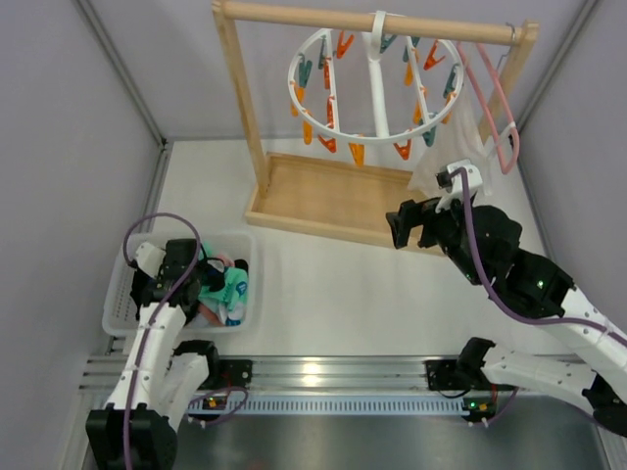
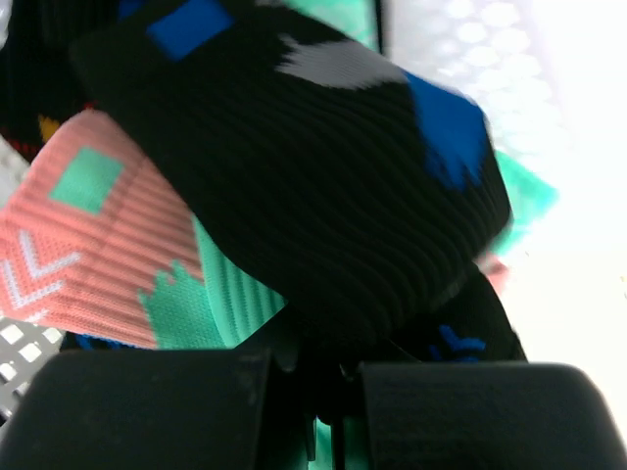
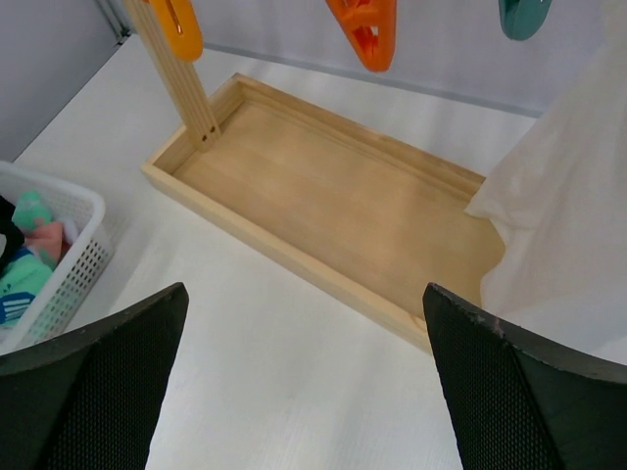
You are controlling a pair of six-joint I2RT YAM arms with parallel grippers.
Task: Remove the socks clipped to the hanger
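Observation:
The white ring hanger (image 1: pixel 377 93) hangs from the wooden bar, and its orange and teal clips dangle with nothing in them. The socks (image 1: pixel 223 289) lie piled in a white basket (image 1: pixel 125 305) at the near left. My left gripper (image 1: pixel 199 272) is down in that basket. In its wrist view a black sock with blue patches (image 2: pixel 313 186) fills the frame over a pink sock (image 2: pixel 88 245) and a teal one (image 2: pixel 220 304). The left gripper (image 2: pixel 333 360) is shut, with the black sock right at its tips. My right gripper (image 1: pixel 409 227) (image 3: pixel 304 294) is open above the table, with nothing between its fingers.
The wooden rack's base tray (image 1: pixel 323 196) (image 3: pixel 333 196) lies just beyond the right gripper. A white cloth (image 1: pixel 446 147) (image 3: pixel 568 225) hangs at the right on a pink wire hanger (image 1: pixel 495 98). An orange clip (image 3: pixel 364 29) hangs above. The basket (image 3: pixel 73 211) shows at the left.

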